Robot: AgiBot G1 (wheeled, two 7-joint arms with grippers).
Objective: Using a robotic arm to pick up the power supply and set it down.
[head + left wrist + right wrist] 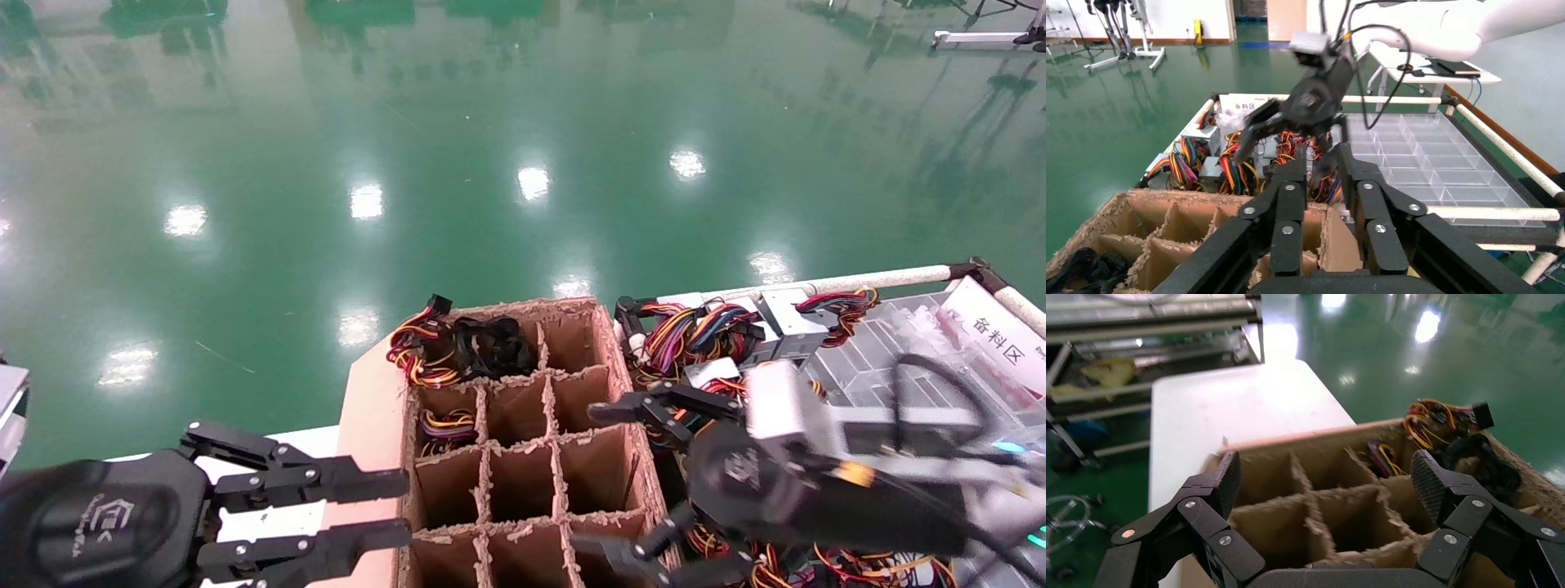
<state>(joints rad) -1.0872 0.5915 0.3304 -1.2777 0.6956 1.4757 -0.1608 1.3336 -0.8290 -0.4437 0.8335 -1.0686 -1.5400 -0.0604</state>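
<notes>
The right gripper (pixel 621 482) hangs wide open and empty over the divider grid's (pixel 523 457) right edge, with the power supplies (pixel 784 322) lying in the wire-tangled bin just beside it. Descending there, a finger could snag the loose wires (pixel 695 331) or clip the cardboard wall. The left gripper (pixel 384 510), slightly parted, idles near the grid's left side.

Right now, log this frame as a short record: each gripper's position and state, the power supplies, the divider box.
right gripper: open, empty, above the box's right edge
left gripper: slightly parted, empty, at the box's left side
power supplies: several in the bin right of the box, wires tangled
cardboard divider box: most cells empty; wire bundles in two far-left cells
</notes>
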